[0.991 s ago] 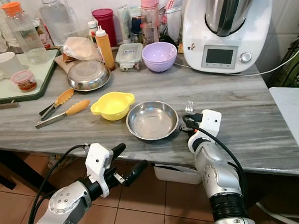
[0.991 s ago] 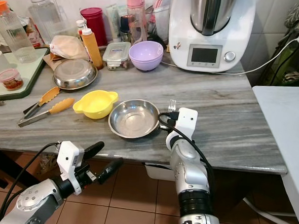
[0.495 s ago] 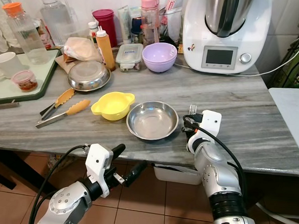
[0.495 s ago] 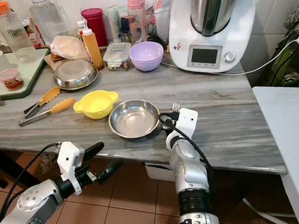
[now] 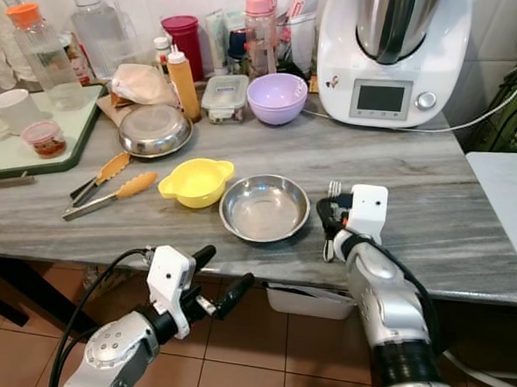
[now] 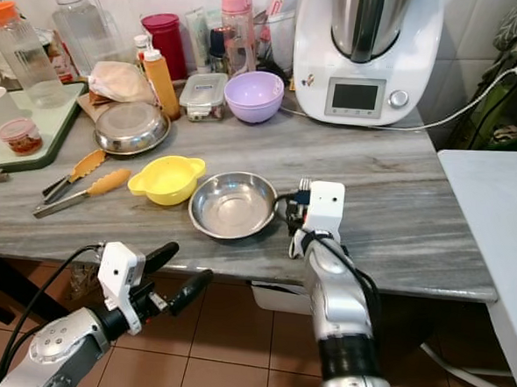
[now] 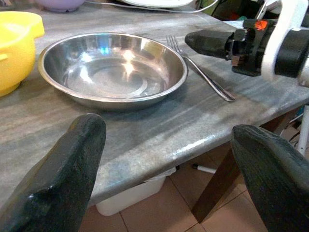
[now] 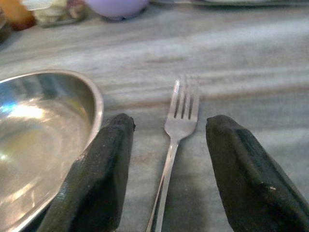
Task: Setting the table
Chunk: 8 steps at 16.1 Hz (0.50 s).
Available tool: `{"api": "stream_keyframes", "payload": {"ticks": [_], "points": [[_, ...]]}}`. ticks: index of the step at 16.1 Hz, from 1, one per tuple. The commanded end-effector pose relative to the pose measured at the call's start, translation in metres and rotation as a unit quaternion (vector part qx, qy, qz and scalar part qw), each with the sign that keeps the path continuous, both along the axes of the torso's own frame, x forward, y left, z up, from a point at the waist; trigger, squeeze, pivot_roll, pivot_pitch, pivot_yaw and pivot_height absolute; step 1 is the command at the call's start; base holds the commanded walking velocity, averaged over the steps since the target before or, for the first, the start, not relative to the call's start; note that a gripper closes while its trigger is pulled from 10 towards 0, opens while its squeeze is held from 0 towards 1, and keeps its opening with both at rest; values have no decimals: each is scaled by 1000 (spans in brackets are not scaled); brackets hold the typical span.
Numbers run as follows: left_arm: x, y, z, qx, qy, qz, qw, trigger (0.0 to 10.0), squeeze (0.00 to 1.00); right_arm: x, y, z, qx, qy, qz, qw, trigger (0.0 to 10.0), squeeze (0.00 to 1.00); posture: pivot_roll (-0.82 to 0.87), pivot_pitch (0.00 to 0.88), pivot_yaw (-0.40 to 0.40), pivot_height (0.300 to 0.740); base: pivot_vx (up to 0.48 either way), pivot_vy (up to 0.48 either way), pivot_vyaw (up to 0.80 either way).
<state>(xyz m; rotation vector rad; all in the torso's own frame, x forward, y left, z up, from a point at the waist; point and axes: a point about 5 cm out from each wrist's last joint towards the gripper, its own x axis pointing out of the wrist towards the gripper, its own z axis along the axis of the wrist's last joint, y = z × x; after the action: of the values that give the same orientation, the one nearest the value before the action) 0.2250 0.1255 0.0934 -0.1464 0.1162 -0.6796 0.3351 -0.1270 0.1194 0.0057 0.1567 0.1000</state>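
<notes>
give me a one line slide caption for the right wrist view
Right gripper open over a fork lying flat on the marble counter, beside a steel bowl.

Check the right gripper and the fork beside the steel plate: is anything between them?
Nothing visible does. The fork lies flat on the counter, right of the steel plate, in the open gap between the right gripper fingers, which straddle it without touching.

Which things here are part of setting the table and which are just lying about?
In use: fork, steel plate, right claw open around the fork.
Lying about: yellow bowl, tongs, purple bowl, food processor, sauce bottle.
</notes>
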Motion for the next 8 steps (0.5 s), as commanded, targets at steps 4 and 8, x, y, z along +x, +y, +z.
{"api": "stream_keyframes", "payload": {"ticks": [4, 8], "points": [[5, 4, 9, 8, -19, 23, 1000, 10000, 0, -15, 11, 25, -112, -120, 56, 985, 10000, 1000, -158, 34, 102, 740, 0, 0, 0], [6, 3, 13, -2, -26, 49, 998, 10000, 0, -31, 5, 21, -177, -158, 76, 969, 10000, 1000, -156, 28, 96, 740, 0, 0, 0]]}}
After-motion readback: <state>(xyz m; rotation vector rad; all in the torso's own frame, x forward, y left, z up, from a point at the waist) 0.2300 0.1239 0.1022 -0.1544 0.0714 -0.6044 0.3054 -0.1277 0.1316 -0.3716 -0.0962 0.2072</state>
